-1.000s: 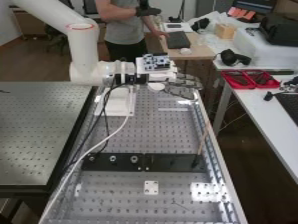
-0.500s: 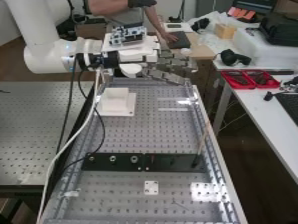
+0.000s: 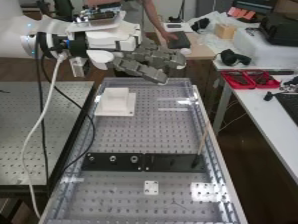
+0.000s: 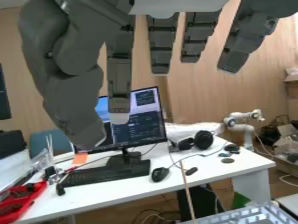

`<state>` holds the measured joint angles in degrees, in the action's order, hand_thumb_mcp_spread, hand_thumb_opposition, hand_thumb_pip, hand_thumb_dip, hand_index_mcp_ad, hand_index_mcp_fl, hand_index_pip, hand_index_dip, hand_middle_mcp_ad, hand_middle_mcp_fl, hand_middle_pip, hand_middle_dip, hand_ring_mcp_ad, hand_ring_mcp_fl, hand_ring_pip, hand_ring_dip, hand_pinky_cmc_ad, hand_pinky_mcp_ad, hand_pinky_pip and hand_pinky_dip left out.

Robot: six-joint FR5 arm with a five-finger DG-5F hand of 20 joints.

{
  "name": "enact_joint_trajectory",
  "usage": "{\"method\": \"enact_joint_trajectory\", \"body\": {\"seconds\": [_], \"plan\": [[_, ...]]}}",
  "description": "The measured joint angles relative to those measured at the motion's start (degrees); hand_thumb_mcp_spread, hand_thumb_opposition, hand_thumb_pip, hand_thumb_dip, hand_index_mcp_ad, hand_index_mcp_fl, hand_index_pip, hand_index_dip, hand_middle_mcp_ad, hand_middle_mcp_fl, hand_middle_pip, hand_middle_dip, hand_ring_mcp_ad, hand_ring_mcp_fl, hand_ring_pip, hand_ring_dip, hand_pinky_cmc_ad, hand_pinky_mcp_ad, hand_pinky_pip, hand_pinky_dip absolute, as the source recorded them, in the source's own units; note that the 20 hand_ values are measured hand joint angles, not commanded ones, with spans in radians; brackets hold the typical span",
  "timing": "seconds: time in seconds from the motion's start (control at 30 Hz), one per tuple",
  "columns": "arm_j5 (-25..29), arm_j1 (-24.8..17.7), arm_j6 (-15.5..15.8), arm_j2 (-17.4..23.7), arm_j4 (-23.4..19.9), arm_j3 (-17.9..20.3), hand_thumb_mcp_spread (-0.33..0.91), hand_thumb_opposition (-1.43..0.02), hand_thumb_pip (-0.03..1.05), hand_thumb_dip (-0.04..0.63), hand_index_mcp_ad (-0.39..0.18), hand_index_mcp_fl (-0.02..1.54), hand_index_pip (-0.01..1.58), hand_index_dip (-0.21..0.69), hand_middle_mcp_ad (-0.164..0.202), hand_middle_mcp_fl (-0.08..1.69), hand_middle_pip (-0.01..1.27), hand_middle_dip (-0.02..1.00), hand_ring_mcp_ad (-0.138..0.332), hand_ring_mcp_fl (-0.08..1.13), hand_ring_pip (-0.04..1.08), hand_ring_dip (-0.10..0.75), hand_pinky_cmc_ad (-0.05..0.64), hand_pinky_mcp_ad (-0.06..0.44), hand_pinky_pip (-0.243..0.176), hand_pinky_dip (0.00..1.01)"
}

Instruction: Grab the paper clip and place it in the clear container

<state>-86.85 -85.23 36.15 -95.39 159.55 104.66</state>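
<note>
Sliver (image 3: 178,204), dark and too small to confirm as the paper clip, lies toward the near end of the perforated tabletop (image 3: 153,135), near a small white plate (image 3: 151,187). Beyond, a black panel (image 3: 159,162) spans the surface, a thin rod (image 3: 203,137) leaning up beside the right edge. A white block (image 3: 116,101) sits near the far left corner. Above the far edge hangs the hand (image 3: 143,59), fingers loosely extended, gripping nothing.

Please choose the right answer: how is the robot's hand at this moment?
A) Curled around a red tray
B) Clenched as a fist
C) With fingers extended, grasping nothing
C: the hand shows its fingers nearly straight, with nothing held between them and the thumb.
</note>
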Motion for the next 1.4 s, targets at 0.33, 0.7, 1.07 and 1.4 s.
{"method": "enact_joint_trajectory", "body": {"seconds": [0.33,0.7,1.07,1.4], "plan": [[0.87,0.83,0.77,1.92,-0.12,0.14,0.45,-0.82,0.54,0.290,-0.171,0.44,0.74,0.175,0.059,0.10,0.14,0.19,0.101,0.00,0.10,0.096,0.332,0.265,-0.049,0.24],[0.92,1.18,0.98,1.93,0.29,0.01,0.45,-0.82,0.53,0.290,-0.171,0.44,0.74,0.176,0.059,0.11,0.14,0.19,0.101,0.00,0.11,0.105,0.332,0.265,-0.049,0.24],[0.68,1.59,1.64,2.23,0.64,-0.12,0.45,-0.82,0.54,0.290,-0.171,0.44,0.73,0.187,0.059,0.10,0.14,0.19,0.101,0.00,0.11,0.105,0.332,0.265,-0.049,0.24],[0.41,1.57,1.86,2.49,0.71,0.01,0.45,-0.82,0.54,0.290,-0.171,0.42,0.73,0.187,0.059,0.10,0.14,0.19,0.101,0.00,0.11,0.105,0.332,0.265,-0.049,0.24]]}}
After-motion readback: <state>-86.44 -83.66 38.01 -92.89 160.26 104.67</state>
